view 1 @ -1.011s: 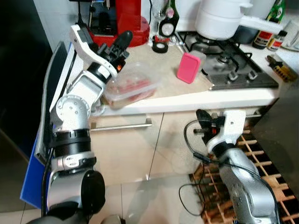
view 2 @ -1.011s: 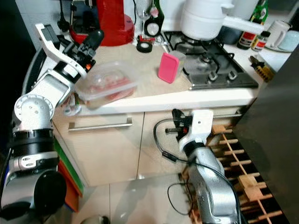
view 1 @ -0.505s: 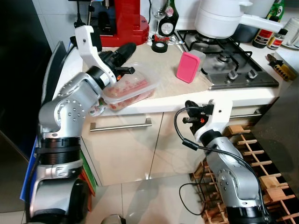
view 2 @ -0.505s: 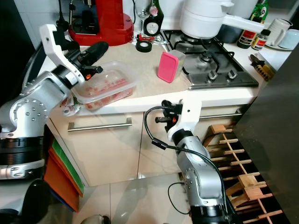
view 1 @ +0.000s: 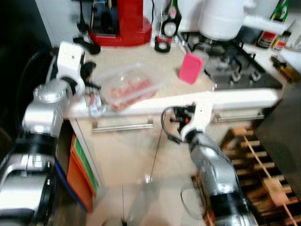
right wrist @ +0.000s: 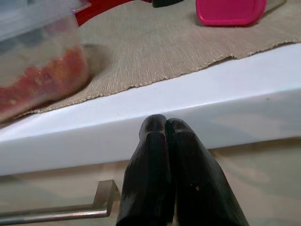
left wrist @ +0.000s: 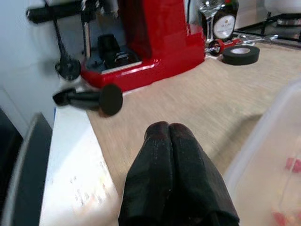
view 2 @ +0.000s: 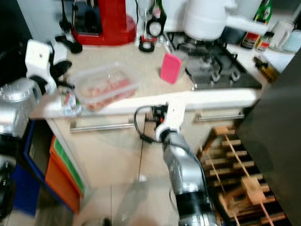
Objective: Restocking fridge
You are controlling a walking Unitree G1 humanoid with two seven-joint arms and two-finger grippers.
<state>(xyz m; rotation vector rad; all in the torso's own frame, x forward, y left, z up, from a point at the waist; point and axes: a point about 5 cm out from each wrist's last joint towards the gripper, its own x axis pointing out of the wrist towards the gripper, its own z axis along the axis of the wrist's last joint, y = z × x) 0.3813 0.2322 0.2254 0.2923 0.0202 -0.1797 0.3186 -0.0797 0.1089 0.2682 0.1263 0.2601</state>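
Observation:
A clear plastic container [view 1: 127, 87] of red food sits near the front edge of the counter [view 1: 225, 96], on a beige mat. My left gripper [view 1: 91, 75] is just to the left of it, over the counter's left end. It is shut with nothing in it, and its fingertips [left wrist: 164, 129] are pressed together; the container's rim [left wrist: 277, 141] lies beside them. My right gripper [view 1: 175, 113] hangs just below the counter's front edge, to the right of the container. It is shut and empty, with its fingertips [right wrist: 160, 123] facing the white edge. The head views are blurred.
A pink box [view 1: 189, 68] stands on the mat by the gas hob [view 1: 235, 61], which carries a white pot [view 1: 221, 19]. A red coffee machine [view 1: 122, 21], a black portafilter [left wrist: 94, 98] and a tape roll [left wrist: 241, 54] are at the back. A drawer handle [view 1: 122, 126] is below the counter, and a wooden rack [view 1: 263, 174] on the floor.
The camera has shifted and blurred. My left gripper has drawn back from over the container's corner to its left side. My right gripper has moved left and down towards the counter edge.

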